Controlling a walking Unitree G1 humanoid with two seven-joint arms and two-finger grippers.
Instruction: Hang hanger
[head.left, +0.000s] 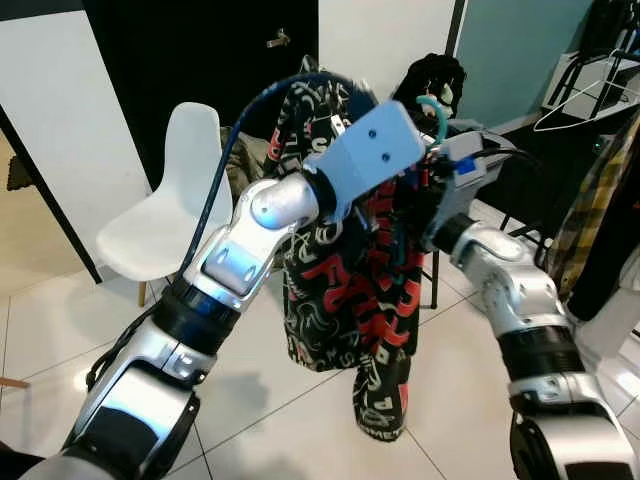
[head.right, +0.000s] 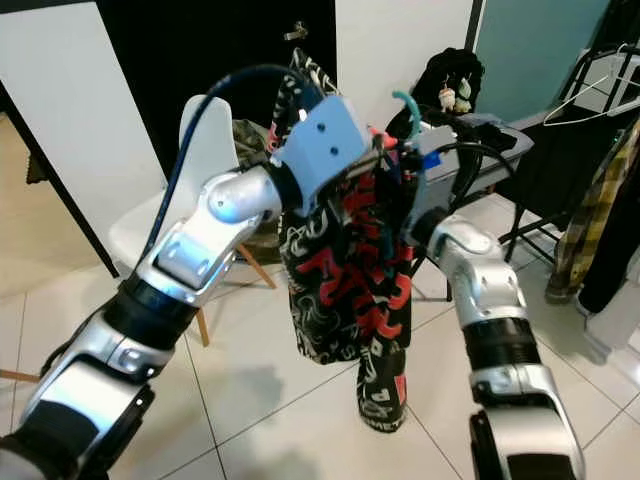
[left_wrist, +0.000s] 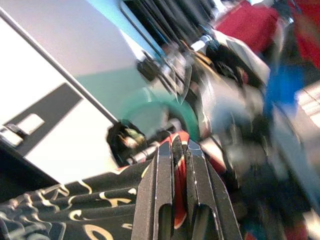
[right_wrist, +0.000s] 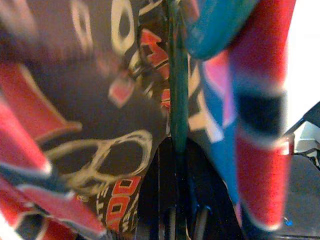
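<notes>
Hanger (head.right: 405, 108), teal, sits high between my two arms with a black, red and white printed garment (head.right: 345, 280) draped from it, hook up above the wrists. My right claw (right_wrist: 179, 150) is clamped on the teal stem, taking the weight so the cloth hangs free of the tiled floor (head.left: 250, 400). My left claw (left_wrist: 181, 165) pinches the fabric near the top, fingers together, I judge to steady the load. Off to my right, a dark rack (head.left: 590, 70) with a white hanger looks the likely target. A white chair (head.left: 170, 200) stands behind.
</notes>
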